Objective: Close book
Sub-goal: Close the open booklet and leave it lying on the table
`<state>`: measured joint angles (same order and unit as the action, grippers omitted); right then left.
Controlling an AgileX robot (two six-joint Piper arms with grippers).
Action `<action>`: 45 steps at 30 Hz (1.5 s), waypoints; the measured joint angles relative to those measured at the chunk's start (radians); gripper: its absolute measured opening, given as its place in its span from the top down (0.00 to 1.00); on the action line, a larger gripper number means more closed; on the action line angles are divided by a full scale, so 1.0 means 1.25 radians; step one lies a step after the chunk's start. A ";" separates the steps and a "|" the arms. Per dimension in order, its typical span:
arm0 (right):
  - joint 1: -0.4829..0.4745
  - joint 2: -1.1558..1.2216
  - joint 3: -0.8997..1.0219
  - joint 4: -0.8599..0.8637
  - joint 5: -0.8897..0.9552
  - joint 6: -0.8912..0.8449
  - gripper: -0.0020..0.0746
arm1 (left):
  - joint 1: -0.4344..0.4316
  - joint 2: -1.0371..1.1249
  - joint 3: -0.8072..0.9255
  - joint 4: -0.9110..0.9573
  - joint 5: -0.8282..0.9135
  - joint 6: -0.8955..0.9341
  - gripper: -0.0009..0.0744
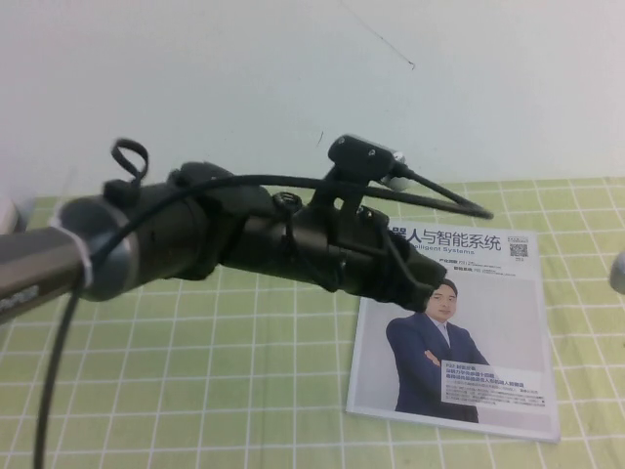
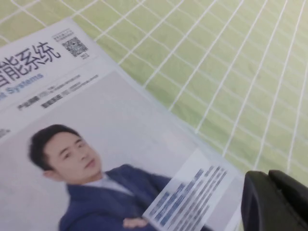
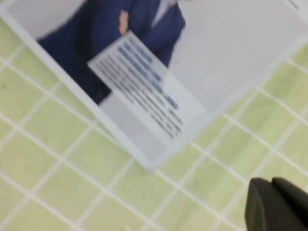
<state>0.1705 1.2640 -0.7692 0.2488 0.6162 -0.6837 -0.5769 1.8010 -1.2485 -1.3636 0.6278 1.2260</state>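
Green gridded mat [image 1: 195, 391] carries the book [image 1: 459, 332], flat, cover up, apparently already shut. Right gripper [image 3: 276, 204] hovers beside its near right corner; left gripper [image 2: 275, 201] hangs over its far left part. Jaw state of either: cannot tell. Closing judged complete; next move calls for lifting both arms clear

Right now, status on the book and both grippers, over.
Left gripper above book, right gripper over mat beside it. Book closed, cover up, flat on mat. Nothing on it.
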 joint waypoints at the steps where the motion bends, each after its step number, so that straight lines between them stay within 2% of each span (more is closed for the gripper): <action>1: 0.000 -0.034 0.000 -0.061 0.038 0.043 0.98 | 0.001 -0.032 0.000 0.087 -0.010 -0.042 0.99; 4: 0.000 -0.132 0.004 -0.237 0.150 0.170 0.98 | 0.024 -0.114 0.000 0.322 -0.014 -0.175 0.99; 8: 0.000 -0.281 0.008 -0.415 0.230 0.335 0.98 | 0.118 -0.230 0.000 0.537 0.015 -0.375 0.99; 11: 0.000 -0.410 0.008 -0.432 0.234 0.393 0.98 | 0.209 -0.316 0.000 0.591 0.037 -0.440 0.99; 15: 0.000 -0.580 0.016 -0.382 0.211 0.412 0.98 | 0.320 -0.431 0.001 0.608 0.038 -0.463 0.99; 18: 0.000 -0.681 0.036 -0.333 0.198 0.412 0.98 | 0.353 -0.517 0.027 0.582 -0.011 -0.465 0.99; 25: 0.000 -0.789 0.141 -0.260 0.180 0.408 0.98 | 0.353 -0.695 0.193 0.492 -0.155 -0.367 0.99; 30: 0.000 -0.831 0.231 -0.189 0.139 0.373 0.98 | 0.353 -0.831 0.376 0.292 -0.243 -0.187 0.99; 36: 0.000 -0.866 0.300 -0.139 0.117 0.314 0.98 | 0.353 -0.991 0.546 0.084 -0.243 0.062 0.99; 45: 0.000 -0.868 0.302 -0.080 0.110 0.311 0.98 | 0.353 -1.126 0.635 0.022 -0.217 0.104 0.99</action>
<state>0.1705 0.1793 -0.3922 0.1487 0.7536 -0.2951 -0.1353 0.3940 -0.4547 -1.3355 0.3567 1.3555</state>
